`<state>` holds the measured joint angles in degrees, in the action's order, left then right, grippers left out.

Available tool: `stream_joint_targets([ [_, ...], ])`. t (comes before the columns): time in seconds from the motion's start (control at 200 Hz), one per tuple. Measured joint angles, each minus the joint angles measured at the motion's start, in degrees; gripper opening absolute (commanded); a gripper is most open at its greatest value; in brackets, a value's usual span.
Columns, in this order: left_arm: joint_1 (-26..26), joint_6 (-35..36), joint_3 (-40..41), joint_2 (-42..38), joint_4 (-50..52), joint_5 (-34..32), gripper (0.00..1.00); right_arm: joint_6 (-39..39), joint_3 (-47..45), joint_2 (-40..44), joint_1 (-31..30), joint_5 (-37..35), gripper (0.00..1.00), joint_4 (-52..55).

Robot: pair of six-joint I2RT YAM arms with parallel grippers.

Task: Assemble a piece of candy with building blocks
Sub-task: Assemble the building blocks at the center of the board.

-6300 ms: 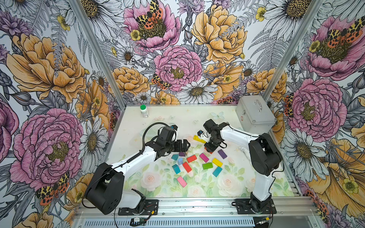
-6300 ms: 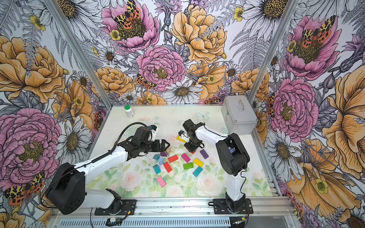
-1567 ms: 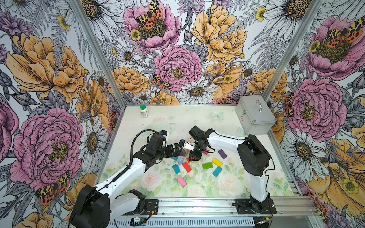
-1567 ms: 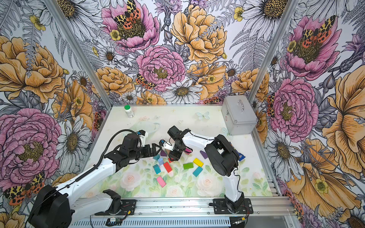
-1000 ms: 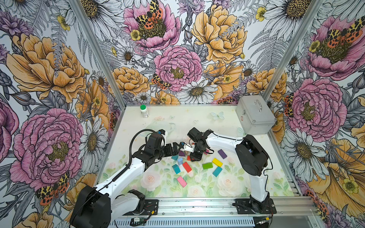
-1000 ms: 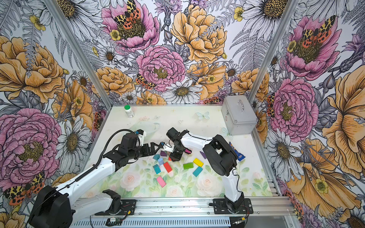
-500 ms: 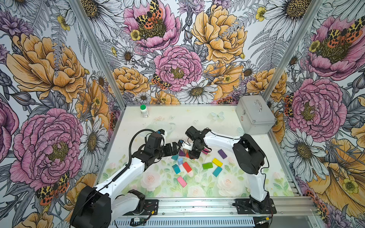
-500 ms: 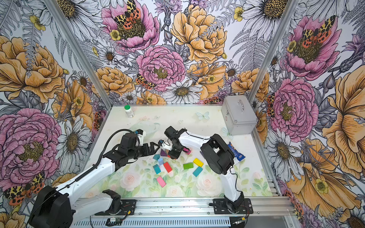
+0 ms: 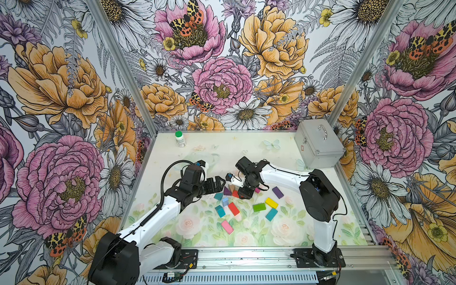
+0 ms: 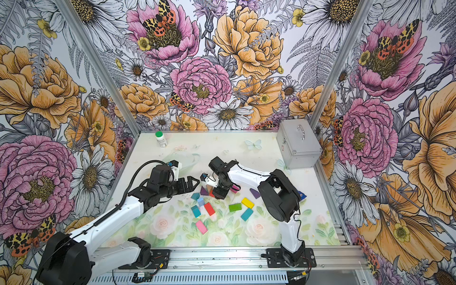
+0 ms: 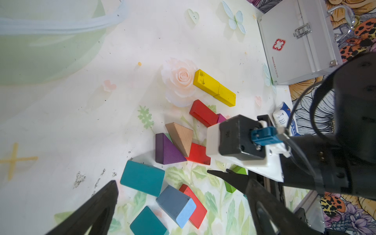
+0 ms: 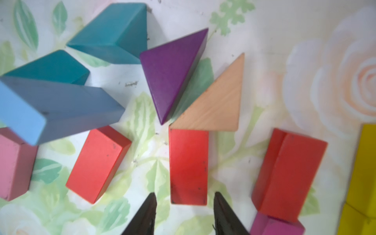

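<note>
Building blocks (image 12: pixel 188 166), matte painted wood, bare-grain tan triangle (image 12: pixel 219 107), purple triangle (image 12: pixel 171 71)

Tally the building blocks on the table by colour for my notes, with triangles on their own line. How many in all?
red bricks: 3
yellow bricks: 3
teal bricks: 3
light blue brick: 1
pink brick: 1
magenta brick: 1
green brick: 1
purple brick: 1
triangles (purple, tan): 2
Total in view: 16

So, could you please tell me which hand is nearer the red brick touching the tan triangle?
Right. The right hand straddles that red brick; the left hand hovers farther off, beyond the purple triangle.
</note>
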<state>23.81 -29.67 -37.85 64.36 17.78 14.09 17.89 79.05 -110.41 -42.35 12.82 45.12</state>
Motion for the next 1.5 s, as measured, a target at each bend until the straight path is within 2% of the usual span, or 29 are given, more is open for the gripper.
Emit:
stream_joint_targets([
  [0.155,0.0,0.0,-0.3,1.1,0.0,0.2,0.99,-1.4,-6.9,6.8,0.1,-0.3,0.50,0.3],
  [0.32,0.0,0.0,-0.3,2.1,0.0,0.2,0.99,-3.2,-11.1,7.5,0.1,-1.7,0.51,0.7],
  [0.58,0.1,0.1,-0.3,2.1,0.0,0.2,0.99,-4.3,-12.2,7.5,0.1,-4.0,0.54,1.2],
  [0.931,0.1,0.2,-0.3,2.3,-0.1,0.4,0.99,-5.9,-13.9,7.6,0.0,-4.2,0.71,3.0],
  [1.106,0.1,0.2,-0.3,3.3,-0.2,0.6,0.99,-6.3,-14.6,7.5,0.0,-4.8,0.71,4.0],
  [1.216,0.0,0.2,-0.3,3.4,-0.3,0.7,0.99,-6.4,-14.6,7.4,0.0,-6.0,0.65,4.3],
  [1.251,0.0,0.2,-0.3,3.4,-0.4,0.7,0.99,-6.5,-14.6,7.3,0.0,-6.2,0.57,4.3],
  [1.341,0.0,0.2,-0.3,3.4,-0.7,0.8,0.99,-6.4,-14.6,7.2,0.0,-7.1,0.24,4.4],
  [1.376,0.0,0.2,-0.3,3.4,-0.7,0.8,0.99,-6.5,-14.6,7.2,0.0,-7.4,0.15,4.4],
  [1.496,0.0,0.2,-0.3,3.6,-0.9,0.9,0.99,-6.3,-14.3,7.2,0.0,-7.8,0.13,4.8],
])
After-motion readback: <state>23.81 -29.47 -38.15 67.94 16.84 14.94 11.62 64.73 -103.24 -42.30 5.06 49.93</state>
